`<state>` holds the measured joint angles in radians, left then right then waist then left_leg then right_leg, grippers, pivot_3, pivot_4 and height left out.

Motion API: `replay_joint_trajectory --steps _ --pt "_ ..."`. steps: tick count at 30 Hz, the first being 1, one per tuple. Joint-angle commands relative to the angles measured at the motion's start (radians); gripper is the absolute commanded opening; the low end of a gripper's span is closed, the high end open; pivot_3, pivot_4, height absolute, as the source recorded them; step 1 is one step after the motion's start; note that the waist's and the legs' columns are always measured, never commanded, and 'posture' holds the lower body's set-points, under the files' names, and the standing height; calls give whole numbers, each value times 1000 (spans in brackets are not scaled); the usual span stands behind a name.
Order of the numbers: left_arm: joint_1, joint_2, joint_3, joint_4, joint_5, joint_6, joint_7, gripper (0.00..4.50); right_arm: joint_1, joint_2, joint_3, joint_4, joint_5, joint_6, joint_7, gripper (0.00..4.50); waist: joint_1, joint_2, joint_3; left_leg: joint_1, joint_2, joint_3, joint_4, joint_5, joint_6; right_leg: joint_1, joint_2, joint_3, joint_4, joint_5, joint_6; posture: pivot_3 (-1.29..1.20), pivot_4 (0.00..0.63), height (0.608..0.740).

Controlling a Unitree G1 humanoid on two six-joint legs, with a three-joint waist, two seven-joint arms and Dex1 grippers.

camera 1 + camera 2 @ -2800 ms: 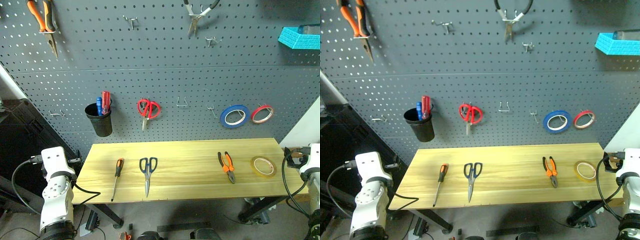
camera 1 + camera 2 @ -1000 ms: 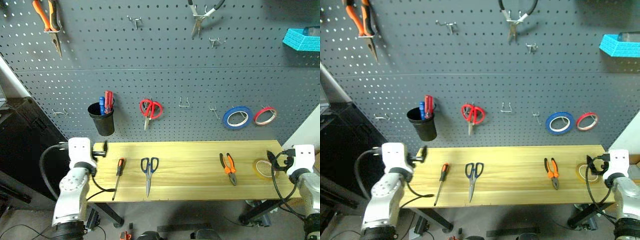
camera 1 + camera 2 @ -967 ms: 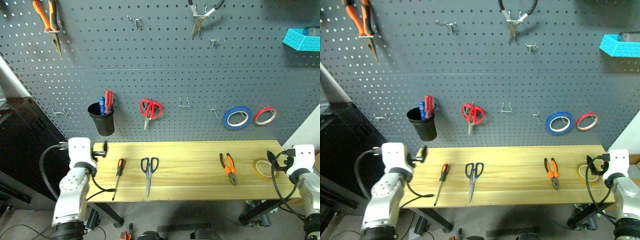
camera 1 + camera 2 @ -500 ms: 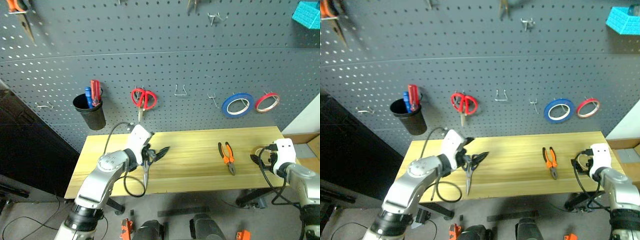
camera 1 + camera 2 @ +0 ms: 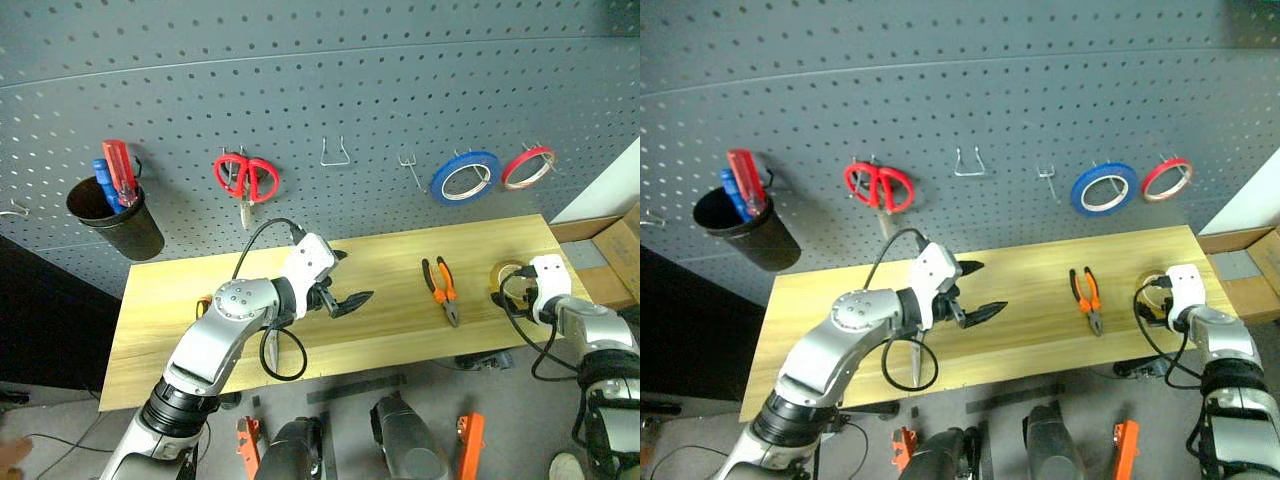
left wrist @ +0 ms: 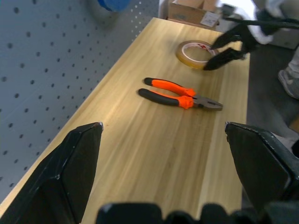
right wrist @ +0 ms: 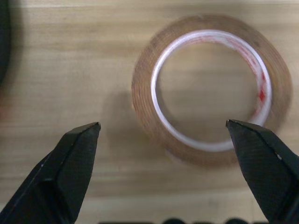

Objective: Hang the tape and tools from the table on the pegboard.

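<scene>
Black right claw (image 7: 163,140) spread wide over tape (image 7: 208,91), left claw (image 5: 345,290) spread above table (image 5: 400,320) middle

On the table (image 5: 400,320), pliers (image 5: 441,289) lie right of centre, and the tape (image 5: 506,276) sits near the right end beside the right gripper (image 5: 503,296). The left gripper (image 5: 342,283), jaws apart, hovers mid-table. Red scissors (image 5: 243,178) hang on the pegboard (image 5: 300,90).
</scene>
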<state>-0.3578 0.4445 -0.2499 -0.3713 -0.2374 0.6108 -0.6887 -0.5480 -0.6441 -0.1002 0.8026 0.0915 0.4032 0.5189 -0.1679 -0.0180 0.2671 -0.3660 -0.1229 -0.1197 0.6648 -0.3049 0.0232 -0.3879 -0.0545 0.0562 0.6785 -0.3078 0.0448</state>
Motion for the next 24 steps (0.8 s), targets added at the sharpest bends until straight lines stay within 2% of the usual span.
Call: replay_joint_trajectory --steps 1,6,11,14,24 --pt "22 22 5 -83 -16 17 -7 4475 -72 -21 33 131 -50 -85 36 4500 2 -2 8 0 0 1 0 0 0 0 0 1 0 0 0 -225 343 740" --pt "50 43 5 -115 -15 33 -6 4475 -166 -20 70 296 -101 -126 57 4500 4 -9 25 0 1 6 0 0 0 -2 0 5 0 0 1 -210 345 740" --pt "60 59 10 -128 -11 36 -4 4475 -243 -15 47 407 -96 -103 66 4500 10 -12 29 0 1 7 0 0 0 -2 0 5 0 1 2 -180 333 740" --pt "66 69 19 -143 -10 41 7 4500 -255 -5 38 435 -85 -63 125 3856 18 -12 29 0 2 8 0 0 0 -2 0 5 0 1 2 -159 319 740" --pt "74 87 38 -130 -9 24 2 4500 -198 38 58 358 -106 -85 172 428 29 -14 28 1 7 10 2 -2 -3 -2 1 -3 -1 2 3 -169 291 740"
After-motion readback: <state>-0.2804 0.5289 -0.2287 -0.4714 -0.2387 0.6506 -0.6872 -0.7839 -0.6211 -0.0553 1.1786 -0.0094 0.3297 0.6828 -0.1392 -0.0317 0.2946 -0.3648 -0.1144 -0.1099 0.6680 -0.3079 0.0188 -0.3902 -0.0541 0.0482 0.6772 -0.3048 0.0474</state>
